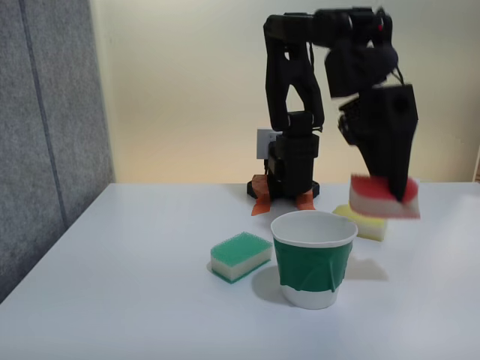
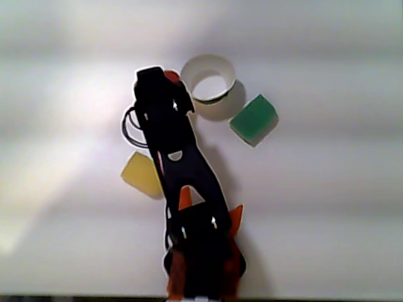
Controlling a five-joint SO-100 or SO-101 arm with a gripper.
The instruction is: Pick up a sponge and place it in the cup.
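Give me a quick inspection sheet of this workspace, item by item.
Surface: white table, clean.
Job's things: red-topped sponge held in the air, to the right of the cup in the fixed view; cup upright.
Clutter: green sponge beside the cup; yellow sponge lying flat.
Grippers: gripper shut on the sponge.
Cables: dark cable loop on the arm.
Surroundings: cream wall, grey panel.

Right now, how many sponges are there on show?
3. The red sponge hangs in the gripper, in the air beside the cup. The green sponge lies on the table on the cup's other side. The yellow sponge lies beside the arm.
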